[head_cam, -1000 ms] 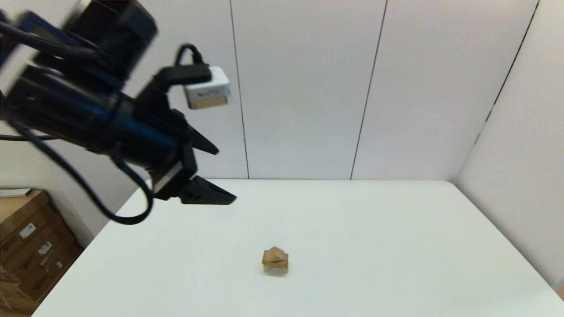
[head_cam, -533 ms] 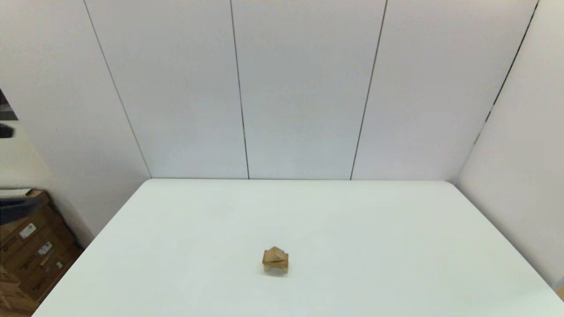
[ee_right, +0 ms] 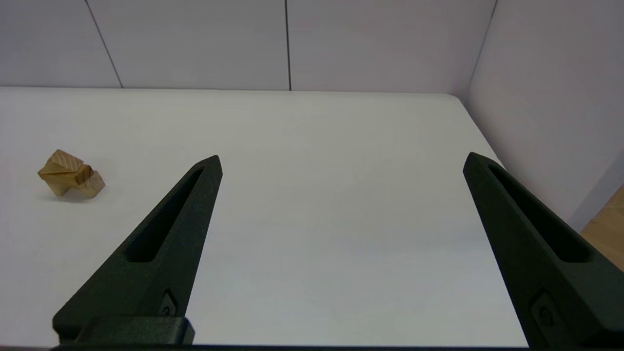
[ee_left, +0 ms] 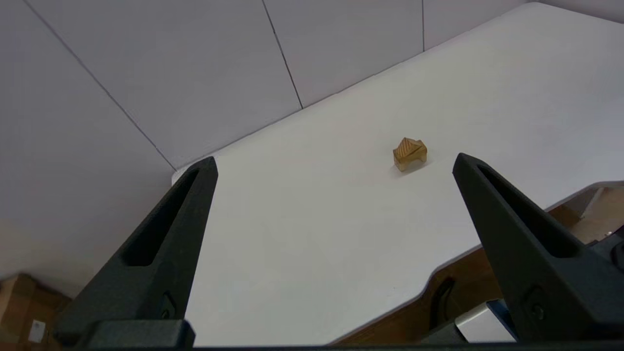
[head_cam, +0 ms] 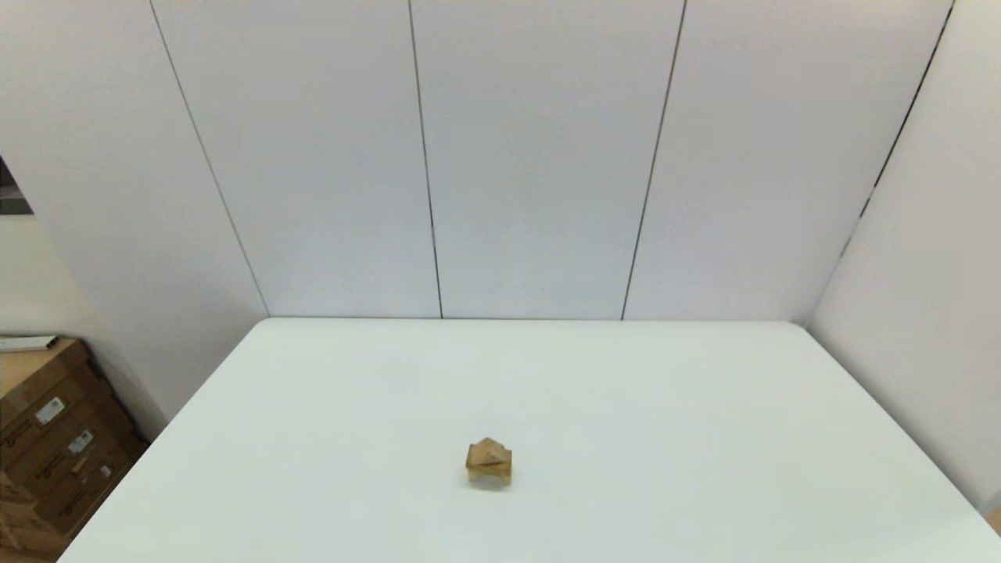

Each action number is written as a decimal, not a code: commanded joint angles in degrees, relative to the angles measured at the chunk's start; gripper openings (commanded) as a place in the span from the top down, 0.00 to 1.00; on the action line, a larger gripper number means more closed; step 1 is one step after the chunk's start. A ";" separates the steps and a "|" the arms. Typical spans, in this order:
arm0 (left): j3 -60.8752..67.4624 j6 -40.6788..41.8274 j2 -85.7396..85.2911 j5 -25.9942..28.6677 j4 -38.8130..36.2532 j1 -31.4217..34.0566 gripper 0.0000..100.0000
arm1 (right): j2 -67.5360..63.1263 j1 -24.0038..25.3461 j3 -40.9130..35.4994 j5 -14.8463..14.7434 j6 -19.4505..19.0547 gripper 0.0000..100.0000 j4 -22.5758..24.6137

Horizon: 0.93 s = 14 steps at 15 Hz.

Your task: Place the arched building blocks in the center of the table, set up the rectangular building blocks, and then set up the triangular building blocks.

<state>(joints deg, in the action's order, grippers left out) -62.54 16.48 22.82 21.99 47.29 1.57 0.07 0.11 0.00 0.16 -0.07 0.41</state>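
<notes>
Near the middle of the white table point(head_cam: 665, 407) stands a small stack of light-wood blocks. The arched block point(head_cam: 489, 474) is at the bottom, notch down. The flat rectangular bar point(head_cam: 489, 462) lies across it, and the triangular wedge point(head_cam: 489, 448) sits on top. The same stack shows in both wrist views, with the wedge point(ee_left: 408, 146) point(ee_right: 62, 161) over the arch point(ee_left: 412, 161) point(ee_right: 91, 186). My left gripper point(ee_left: 335, 159) is open, held back off the table's left front edge and far from the stack. My right gripper point(ee_right: 342, 157) is open over the table's right side. Neither arm shows in the head view.
Brown cardboard boxes point(head_cam: 47, 438) stand on the floor left of the table. White wall panels close off the back and right sides. The table's front edge and the wooden floor beyond it show below my left gripper.
My left arm, raised over the table's left side a second ago, has pulled back out of the head view. The block stack has not moved.
</notes>
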 commanded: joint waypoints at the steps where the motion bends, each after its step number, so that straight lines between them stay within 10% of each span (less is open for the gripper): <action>1: 9.36 -2.59 -13.42 -1.78 0.44 -0.96 0.00 | 0.01 -0.02 0.00 0.02 -0.01 0.00 0.02; 6: 26.33 -3.65 -22.73 -11.27 -6.68 -1.22 0.00 | 0.01 -0.02 0.00 0.02 -0.10 0.00 0.02; 11: 52.96 -7.08 -22.82 -21.20 -40.34 -1.22 0.00 | 0.01 0.07 0.00 0.02 -0.01 0.00 0.02; 14: 60.52 -7.60 -22.82 -22.08 -45.88 -1.22 0.00 | 0.01 -0.02 0.00 0.02 -0.01 0.00 0.02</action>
<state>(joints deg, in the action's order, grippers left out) -9.01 9.58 0.02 1.27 10.72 0.33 0.07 0.11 0.00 0.16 -0.07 0.41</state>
